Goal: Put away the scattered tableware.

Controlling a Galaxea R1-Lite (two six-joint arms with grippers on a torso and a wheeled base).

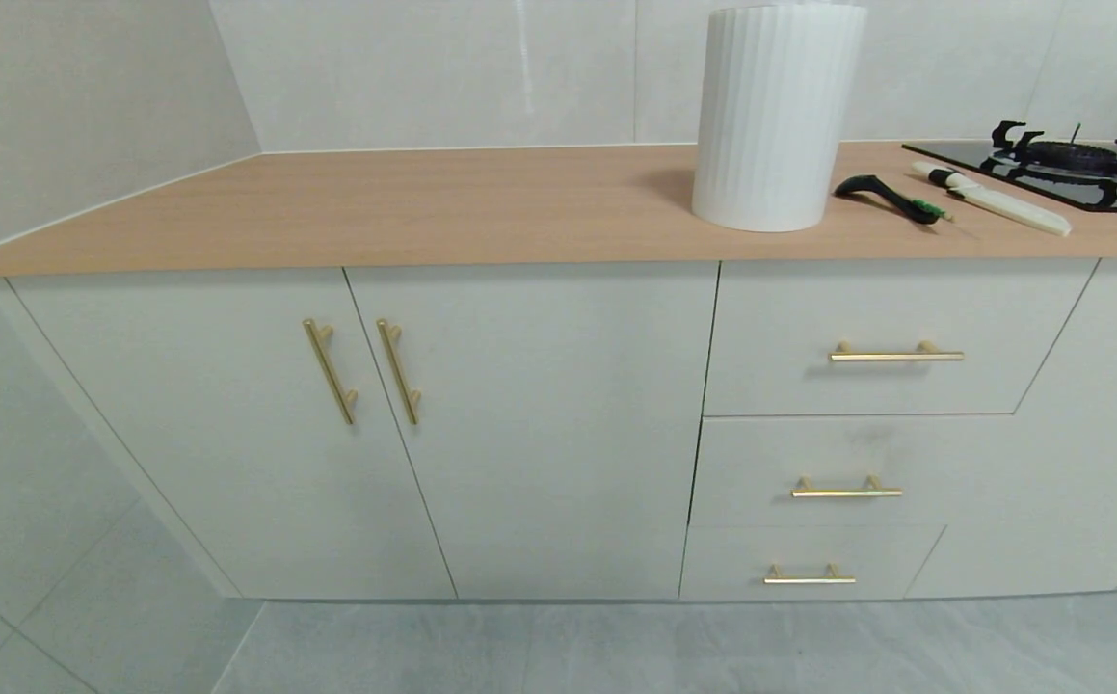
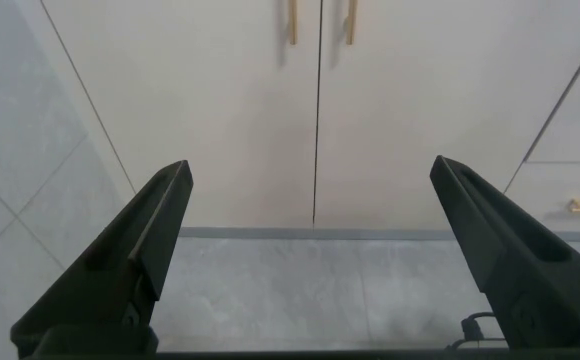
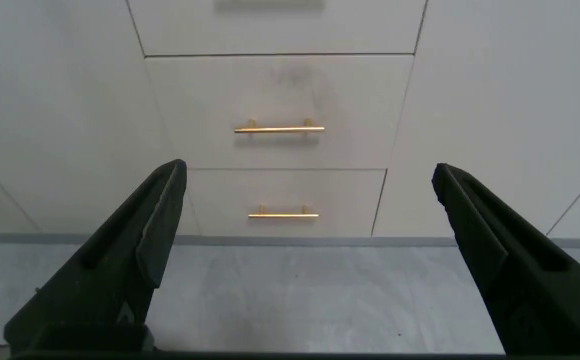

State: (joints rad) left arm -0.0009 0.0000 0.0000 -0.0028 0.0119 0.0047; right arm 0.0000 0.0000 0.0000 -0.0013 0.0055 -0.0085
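Observation:
On the wooden countertop (image 1: 423,207) lie a black-handled utensil with a green tip (image 1: 889,199) and a knife in a cream sheath (image 1: 992,199), both to the right of a tall white ribbed container (image 1: 774,116). My left gripper (image 2: 310,180) hangs low in front of the double cabinet doors (image 2: 317,110), open and holding nothing. My right gripper (image 3: 305,180) is also open and bare, low in front of the lower drawers (image 3: 280,110). Both are well below the countertop.
A black gas hob (image 1: 1069,159) sits at the counter's far right. Under the counter are two doors with gold handles (image 1: 360,371) and three stacked drawers with gold handles (image 1: 895,355). Grey tiled floor (image 1: 558,646) lies in front; a wall closes the left side.

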